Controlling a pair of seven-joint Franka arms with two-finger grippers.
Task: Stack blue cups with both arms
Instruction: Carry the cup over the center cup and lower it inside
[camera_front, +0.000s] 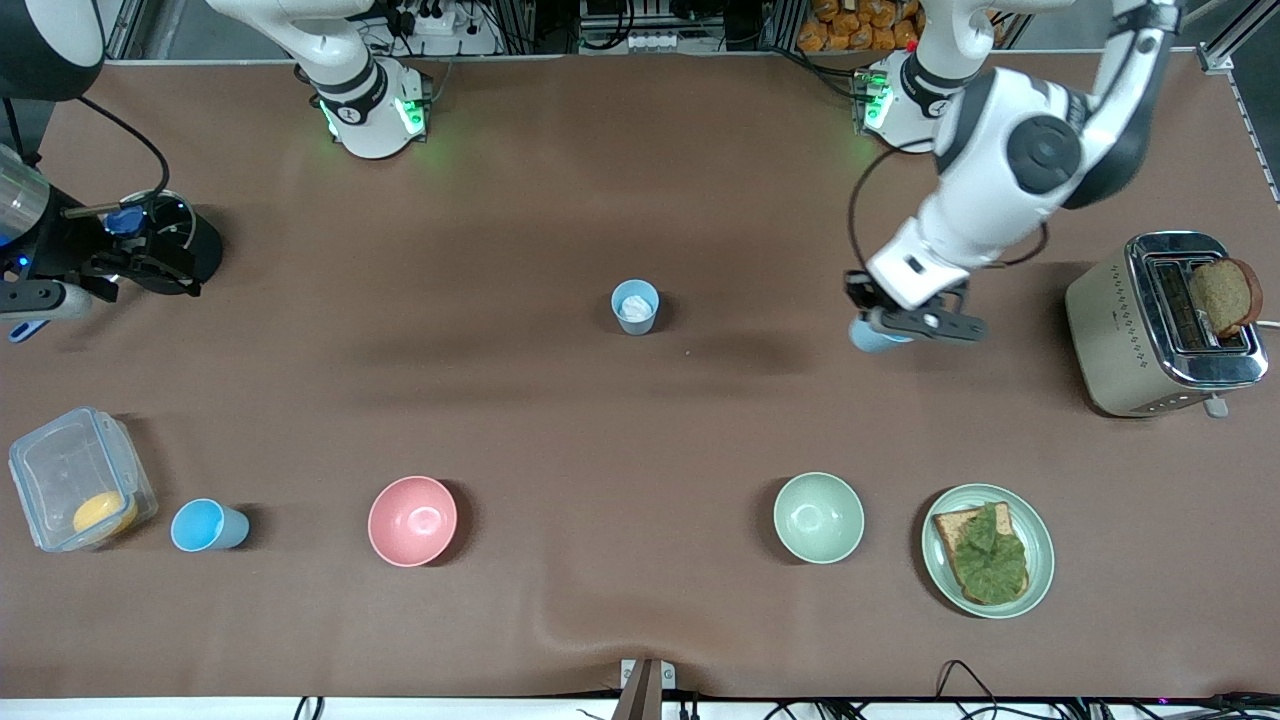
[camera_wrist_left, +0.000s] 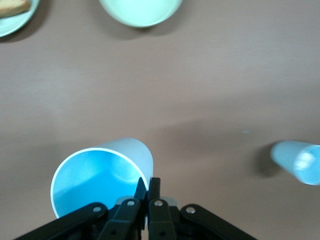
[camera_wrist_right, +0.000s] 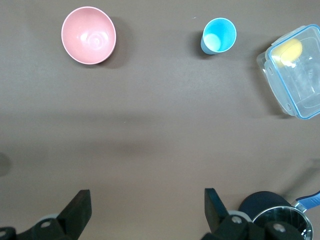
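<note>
My left gripper (camera_front: 905, 325) is shut on the rim of a blue cup (camera_front: 870, 336), one finger inside and one outside (camera_wrist_left: 149, 197). The cup (camera_wrist_left: 95, 175) hangs tilted, high over the table beside the toaster. A second blue cup (camera_front: 635, 305) with a whitish inside stands mid-table and also shows in the left wrist view (camera_wrist_left: 297, 161). A third blue cup (camera_front: 207, 525) stands near the front camera at the right arm's end and shows in the right wrist view (camera_wrist_right: 218, 36). My right gripper (camera_wrist_right: 147, 210) is open and empty, high over the table by the black pot (camera_wrist_right: 270, 212).
A toaster (camera_front: 1165, 325) holding bread stands at the left arm's end. Near the front camera stand a plate (camera_front: 1042, 520) with toast, a pale green bowl (camera_front: 818, 517), a pink bowl (camera_front: 412, 520) and a clear plastic box (camera_front: 75, 480). The black pot (camera_front: 195, 245) stands at the right arm's end.
</note>
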